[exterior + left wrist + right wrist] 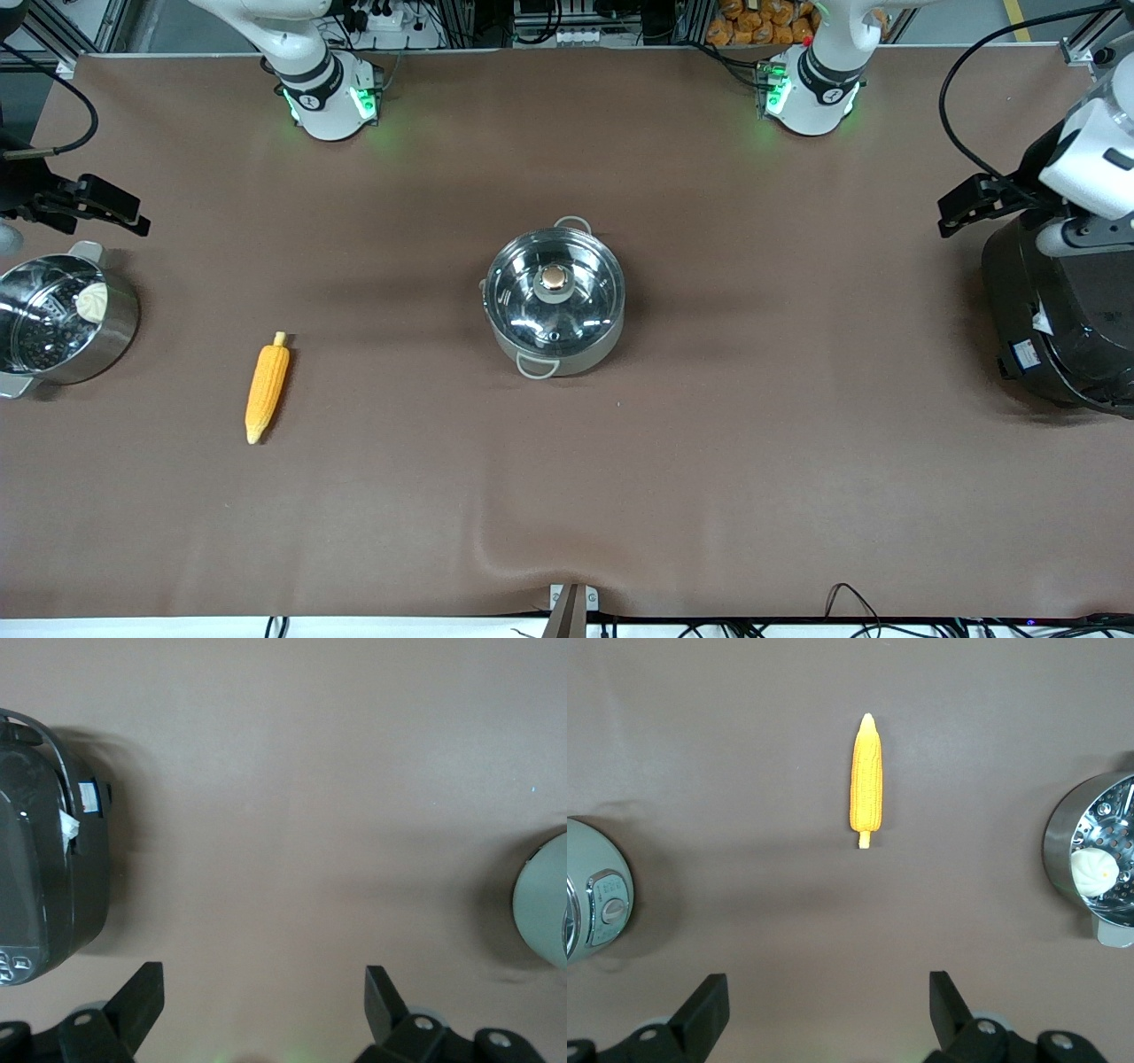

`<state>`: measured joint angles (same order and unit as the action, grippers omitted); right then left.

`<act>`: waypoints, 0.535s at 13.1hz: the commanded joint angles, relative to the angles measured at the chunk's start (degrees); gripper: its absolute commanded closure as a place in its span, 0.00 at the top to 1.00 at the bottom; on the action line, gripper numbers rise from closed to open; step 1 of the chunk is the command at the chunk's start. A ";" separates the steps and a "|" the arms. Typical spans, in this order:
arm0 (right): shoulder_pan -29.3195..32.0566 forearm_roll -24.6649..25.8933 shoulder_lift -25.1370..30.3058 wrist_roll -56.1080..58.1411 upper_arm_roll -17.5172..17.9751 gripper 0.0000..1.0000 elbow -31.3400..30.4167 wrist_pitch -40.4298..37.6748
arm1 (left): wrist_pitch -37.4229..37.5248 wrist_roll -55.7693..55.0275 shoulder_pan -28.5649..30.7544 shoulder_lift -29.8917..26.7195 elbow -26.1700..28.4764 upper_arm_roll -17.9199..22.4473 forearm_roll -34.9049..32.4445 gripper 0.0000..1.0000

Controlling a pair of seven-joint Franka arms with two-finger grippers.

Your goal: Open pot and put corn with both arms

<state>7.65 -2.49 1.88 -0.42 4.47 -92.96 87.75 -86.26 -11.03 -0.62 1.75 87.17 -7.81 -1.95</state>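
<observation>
Brown-covered table [567, 496], described from the right arm's end to the left arm's end. The right end effector [84, 206], its fingers spread wide and empty, hangs above a steel pot with perforated insert [62, 319] holding a white bun [91, 301]. The tapered yellow-orange corn cob [267, 386] lies flat on the table, stub end toward the robots, well apart from the round pale mint-green pot [555, 301] at mid-table, whose glass lid with copper-coloured knob [555, 278] is in place. The left end effector [979, 202], likewise wide open and empty, hangs beside the big black electric cooker [1059, 328].
</observation>
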 commanded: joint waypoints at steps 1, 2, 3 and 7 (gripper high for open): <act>-0.70 -0.85 0.85 -0.72 -0.60 1.00 -0.29 -0.39 | 0.31 -6.16 -3.50 2.98 -1.56 -3.95 -0.51 1.00; -0.70 -0.85 0.67 -0.72 -0.60 1.00 -0.29 -0.21 | 0.04 -12.29 -6.04 4.82 -3.56 -5.36 -0.68 1.00; -0.70 -0.85 0.50 -0.72 -0.60 1.00 -0.29 -0.12 | -0.22 -18.70 -9.02 7.63 -5.58 -6.42 -0.60 1.00; -0.44 -0.85 -1.35 -0.72 -0.60 1.00 -1.34 1.80 | -8.20 -41.93 -20.10 16.08 -8.68 -6.43 -0.77 1.00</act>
<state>7.57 -2.53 1.42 -0.42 4.43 -93.32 88.20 -92.08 -45.80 -17.36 13.12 82.03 -14.66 -1.95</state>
